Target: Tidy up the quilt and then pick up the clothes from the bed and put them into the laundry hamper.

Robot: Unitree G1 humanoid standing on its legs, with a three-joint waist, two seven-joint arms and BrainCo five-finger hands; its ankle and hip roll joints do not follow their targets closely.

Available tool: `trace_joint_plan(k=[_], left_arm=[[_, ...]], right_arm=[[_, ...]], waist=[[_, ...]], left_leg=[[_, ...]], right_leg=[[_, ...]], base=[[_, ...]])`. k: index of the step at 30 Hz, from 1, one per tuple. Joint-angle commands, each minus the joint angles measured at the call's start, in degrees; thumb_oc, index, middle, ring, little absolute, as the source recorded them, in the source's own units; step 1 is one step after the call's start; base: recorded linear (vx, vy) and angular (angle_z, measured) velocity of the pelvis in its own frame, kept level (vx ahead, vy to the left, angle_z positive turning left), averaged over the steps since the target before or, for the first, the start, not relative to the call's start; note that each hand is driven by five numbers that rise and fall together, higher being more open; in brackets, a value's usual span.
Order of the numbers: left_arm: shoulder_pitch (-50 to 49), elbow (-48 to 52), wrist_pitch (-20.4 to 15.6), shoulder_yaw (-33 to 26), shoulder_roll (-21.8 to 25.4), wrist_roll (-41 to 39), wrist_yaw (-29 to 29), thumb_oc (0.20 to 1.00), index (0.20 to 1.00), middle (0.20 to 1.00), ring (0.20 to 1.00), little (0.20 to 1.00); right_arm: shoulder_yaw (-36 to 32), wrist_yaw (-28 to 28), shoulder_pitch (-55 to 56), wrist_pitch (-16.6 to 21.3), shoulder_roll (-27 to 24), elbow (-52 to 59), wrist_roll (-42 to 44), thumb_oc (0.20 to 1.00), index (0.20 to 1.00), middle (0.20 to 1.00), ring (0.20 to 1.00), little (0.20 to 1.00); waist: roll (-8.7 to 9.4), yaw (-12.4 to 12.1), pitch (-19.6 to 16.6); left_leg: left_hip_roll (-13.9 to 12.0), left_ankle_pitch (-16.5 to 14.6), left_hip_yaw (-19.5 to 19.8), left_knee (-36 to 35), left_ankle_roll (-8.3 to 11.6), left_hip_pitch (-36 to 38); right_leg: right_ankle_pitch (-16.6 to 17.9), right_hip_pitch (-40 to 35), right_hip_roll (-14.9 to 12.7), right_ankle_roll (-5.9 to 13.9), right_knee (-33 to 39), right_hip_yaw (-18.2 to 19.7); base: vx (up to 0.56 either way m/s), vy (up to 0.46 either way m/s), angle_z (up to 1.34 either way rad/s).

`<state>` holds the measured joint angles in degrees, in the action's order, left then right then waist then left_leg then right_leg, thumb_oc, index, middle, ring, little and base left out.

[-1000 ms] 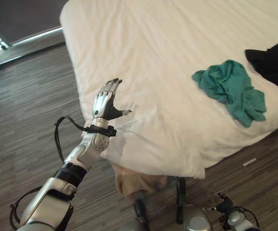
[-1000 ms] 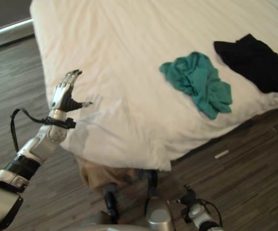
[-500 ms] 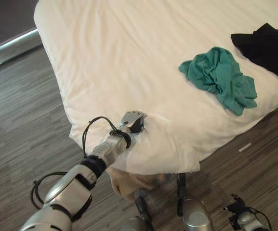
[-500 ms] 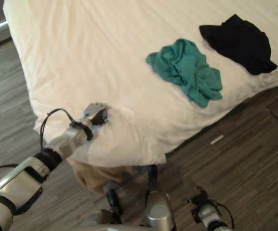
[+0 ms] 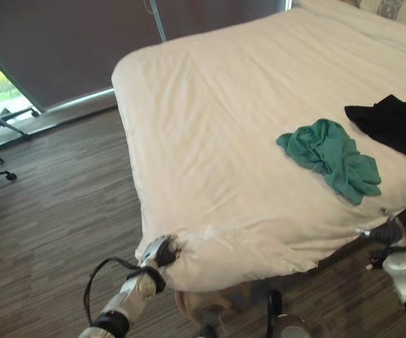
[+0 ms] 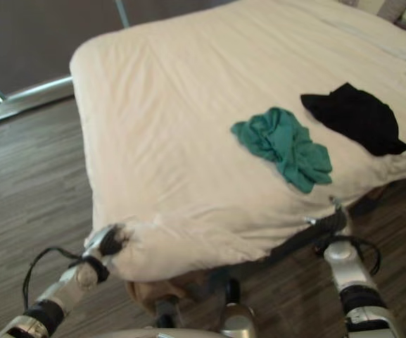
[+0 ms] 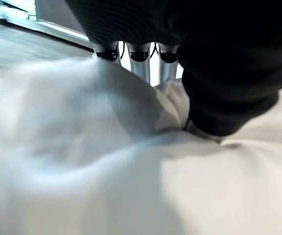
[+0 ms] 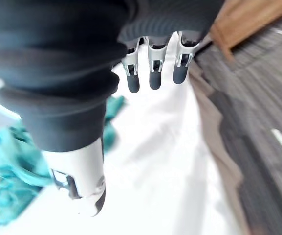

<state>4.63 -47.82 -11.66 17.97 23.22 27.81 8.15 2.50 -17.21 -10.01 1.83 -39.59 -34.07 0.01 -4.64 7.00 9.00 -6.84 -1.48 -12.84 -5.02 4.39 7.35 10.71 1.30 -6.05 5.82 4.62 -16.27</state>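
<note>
Left hand clamped on near corner of puffy cream-white quilt, fingers apparently curled into bunched fabric; right hand loose, fingers straight, holding nothing by bed's near edge; crumpled teal garment and black garment just apart on quilt.

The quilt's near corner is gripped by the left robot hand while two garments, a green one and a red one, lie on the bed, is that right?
Nearly: the second garment is black, not red, as the right eye view shows. The left robot hand does grip the quilt corner, and the green garment lies beside the black one.
</note>
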Motion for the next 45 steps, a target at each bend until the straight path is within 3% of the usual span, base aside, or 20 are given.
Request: trace_joint_plan(k=[1,5,6,7,8,9,11,15,18,22,25,31,35,40,45], left_arm=[[-9.08,-17.48,8.71,-0.35,4.68,4.58,-0.71,1.0,1.0,1.0,1.0,1.0],[-12.64,-22.4,9.4,-1.42,0.67,3.6,-1.2,1.0,1.0,1.0,1.0,1.0],[-13.28,-22.85,9.56,-1.67,0.03,2.88,-1.16,1.0,1.0,1.0,1.0,1.0],[-13.86,-23.17,9.69,-2.15,-0.61,2.07,-1.09,1.0,1.0,1.0,1.0,1.0],[-13.85,-23.17,9.68,-2.18,-0.62,2.07,-1.09,1.0,1.0,1.0,1.0,1.0],[-14.61,-23.5,9.97,-2.54,-1.41,0.26,-0.89,1.0,1.0,1.0,1.0,1.0],[-14.71,-23.47,10.07,-2.6,-1.54,-0.38,-0.63,1.0,1.0,1.0,1.0,1.0],[-11.24,-21.43,9.78,1.33,-0.25,-3.01,0.97,1.0,1.0,1.0,1.0,1.0],[-9.68,-20.89,9.9,2.89,0.38,-2.43,1.48,1.0,1.0,1.0,1.0,1.0],[-2.94,-17.14,10.01,5.48,0.68,-4.13,4.3,1.0,1.0,1.0,1.0,1.0],[-0.52,-13.25,9.88,5.38,0.77,-6.43,6.01,1.0,1.0,1.0,1.0,1.0],[3.66,-5.98,7.89,6.72,-0.83,-10.29,8.46,1.0,1.0,1.0,1.0,1.0],[4.92,-6.09,7.47,6.91,-1.37,-9.17,7.33,1.0,1.0,1.0,1.0,1.0],[3.97,-10.45,8.08,5.73,-1.19,-7.19,4.73,1.0,1.0,1.0,1.0,1.0],[2.42,-13.84,9.13,3.48,-1.31,-6.59,3.9,1.0,1.0,1.0,1.0,1.0]], right_arm=[[-0.15,-1.72,-8.38,3.53,-0.66,5.09,-3.6,1.0,1.0,1.0,1.0,1.0],[7.18,0.67,-16.75,4.82,-0.21,9.78,-4.42,1.0,1.0,1.0,1.0,1.0],[9.0,1.25,-18.63,5.05,0.47,10.07,-4.08,0.871,0.871,0.871,0.871,0.871],[11.22,1.9,-20.82,5.16,1.17,9.95,-4.01,0.404,0.404,0.404,0.404,0.404],[11.26,1.9,-20.87,5.17,1.18,9.92,-4.01,0.2,0.2,0.2,0.2,0.2],[16.1,3.14,-26.11,5.05,2.45,8.89,-4.29,0.2,0.2,0.2,0.2,0.2],[18.39,3.79,-28.74,4.86,2.62,8.91,-4.39,0.2,0.2,0.2,0.2,0.2],[27.95,6.53,-42.08,5.91,6.55,8.7,1.03,0.2,0.2,0.2,0.2,0.2],[30.22,7.57,-43.98,6.02,7.59,8.62,2.67,0.2,0.2,0.2,0.2,0.2],[37.23,11.41,-42.47,5.95,14.73,5.99,5.48,0.2,0.2,0.2,0.2,0.2],[40.23,13.06,-39.82,5.42,17.41,4.94,4.0,0.2,0.2,0.2,0.2,0.2],[45.91,19.44,-27.3,4.44,21.15,1.1,-1.66,0.2,0.2,0.2,0.2,0.2],[45.47,23.73,-19.26,4.96,18.67,1.24,-2.35,0.2,0.2,0.2,0.2,0.2],[44.28,27.36,-14.41,5.63,13.6,5.4,-2.31,0.2,0.2,0.2,0.2,0.2],[37.64,24.44,-15.8,6.97,11.81,14.01,3.55,0.2,0.2,0.2,0.2,0.2]], waist=[[5.42,-5.42,1.38],[6.07,-7.95,1.4],[6.27,-8.61,1.46],[6.36,-9.33,1.78],[6.39,-9.26,1.74],[6.66,-11.16,2.87],[6.77,-11.8,3.65],[5.01,-16.28,12.52],[4.55,-16.79,14.21],[3.25,-17.28,19.25],[3.25,-16.85,20.78],[4.13,-15.38,20.79],[5.45,-13.82,20.48],[7.3,-11.95,15.36],[8.08,-10.5,11.06]], left_leg=[[-2.38,-2.04,2.73,0.74,2.56,2.67],[-2.3,-1.4,4.19,0.73,2.53,1.87],[-2.34,-1.22,4.65,0.73,2.56,1.53],[-2.42,-1.07,5.1,0.77,2.62,1.26],[-2.39,-1.03,5.14,0.77,2.61,1.18],[-2.49,-0.52,6.5,1.06,2.67,-0.2],[-2.48,-0.26,7.23,1.41,2.75,-1.23],[-2.7,2.47,11.22,4.66,3.53,-11.2],[-2.85,3.39,12.25,5.46,3.88,-14.41],[-3.06,3.97,13.03,8.28,4.3,-21.03],[-2.53,3.92,13.55,10.29,4.14,-23.88],[-1.47,2.08,13.73,13.6,3.98,-25.8],[-1.46,1.08,12.69,12.33,3.79,-21.94],[-1.89,-0.19,11.09,9.6,3.68,-15.41],[-1.92,-0.06,10.03,5.94,3.37,-9.63]], right_leg=[[-4.87,0.57,-7.85,6.62,-2.8,1.11],[-4.99,0.12,-8.3,6.32,-3.22,-0.09],[-5.04,0.16,-8.43,6.24,-3.3,-0.45],[-5.1,0.05,-8.46,6.19,-3.37,-0.87],[-5.08,0.1,-8.5,6.2,-3.37,-0.89],[-5.16,0.39,-8.67,6.16,-3.68,-1.83],[-5.18,0.79,-8.82,6.15,-3.85,-2.2],[-5.14,7.13,-10.4,6.1,-6.69,-4.38],[-5.39,9.18,-11.02,6.0,-8.07,-5.15],[-6.53,15.07,-12.49,5.85,-12.52,-5.91],[-6.66,17.59,-13.3,5.69,-14.42,-5.59],[-7.42,18.97,-14.04,5.91,-16.12,-4.89],[-7.23,15.37,-13.79,6.14,-14.48,-4.69],[-6.71,9.56,-12.28,6.44,-10.5,-5.02],[-5.95,5.56,-10.66,6.53,-7.32,-3.9]], base=[[-0.04,0.043,0.14],[-0.03,0.008,0.1],[-0.01,-0.009,0.38],[-0.01,-0.007,0.34],[-0.06,-0.029,0.37],[-0.08,-0.035,0.4],[-0.13,-0.03,0.56],[-0.24,-0.021,0.36],[-0.13,-0.003,0.52],[-0.13,0.011,0.17],[-0.1,0.004,0.04],[-0.02,-0.003,0.03],[0.01,0.005,-0.02],[0.14,-0.016,-0.07],[0.13,-0.008,-0.16]])
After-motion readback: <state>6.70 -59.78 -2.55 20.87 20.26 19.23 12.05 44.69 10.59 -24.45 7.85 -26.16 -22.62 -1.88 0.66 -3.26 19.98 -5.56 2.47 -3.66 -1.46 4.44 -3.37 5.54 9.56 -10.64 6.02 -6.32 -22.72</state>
